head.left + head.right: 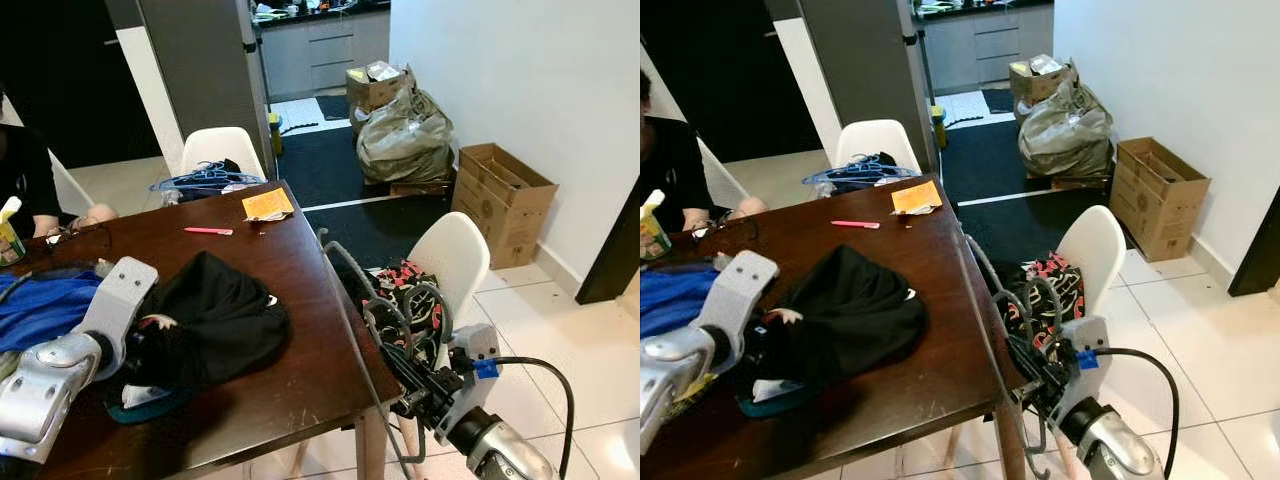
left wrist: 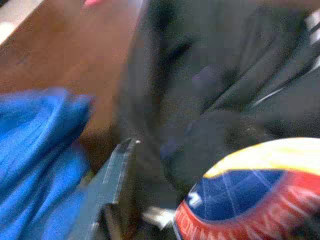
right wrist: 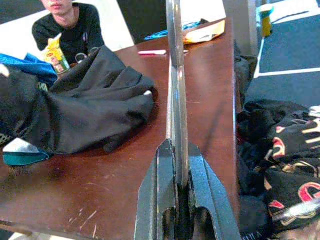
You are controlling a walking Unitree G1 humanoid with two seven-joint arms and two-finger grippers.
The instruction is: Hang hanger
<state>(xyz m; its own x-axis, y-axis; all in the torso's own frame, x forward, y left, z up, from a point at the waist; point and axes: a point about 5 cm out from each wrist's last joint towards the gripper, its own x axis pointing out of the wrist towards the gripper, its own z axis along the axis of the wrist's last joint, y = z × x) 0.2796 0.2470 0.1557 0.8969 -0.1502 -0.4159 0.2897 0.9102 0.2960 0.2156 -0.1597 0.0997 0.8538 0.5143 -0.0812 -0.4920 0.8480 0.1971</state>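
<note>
Right end effector (image 3: pixel 177 187) sits at the lower right of the head view, just off the near right corner of the table (image 1: pixel 290 390), and its two black fingers are pinched tight on one grey hanger (image 1: pixel 345 262). In the wrist shot the hanger's flat bar runs straight up from between the fingers. In the head view it arcs up along the table's right edge.

Left end effector (image 2: pixel 107 185) is down in the lower left, its silver arm lying over the table — the wrist shot is too blurry, so I can't tell whether those fingers are wide or closed. One finger shows beside blue cloth (image 1: pixel 35 310) and a black garment (image 1: pixel 215 315) heaped mid-table.

Counting the rest:
- two white chairs — one (image 1: pixel 455 255) on the right with patterned black clothes (image 1: pixel 410 300) piled on it, one (image 1: pixel 222 148) at the far end with a bundle of blue hangers (image 1: pixel 200 181)
- one orange paper (image 1: pixel 266 204) and one pink pen (image 1: pixel 208 231) on the far part of the table
- two cardboard boxes — one (image 1: pixel 503 200) by the right wall, one (image 1: pixel 375 88) behind a stuffed bag (image 1: pixel 405 135)
- one person in black (image 1: pixel 25 180) at upper left
</note>
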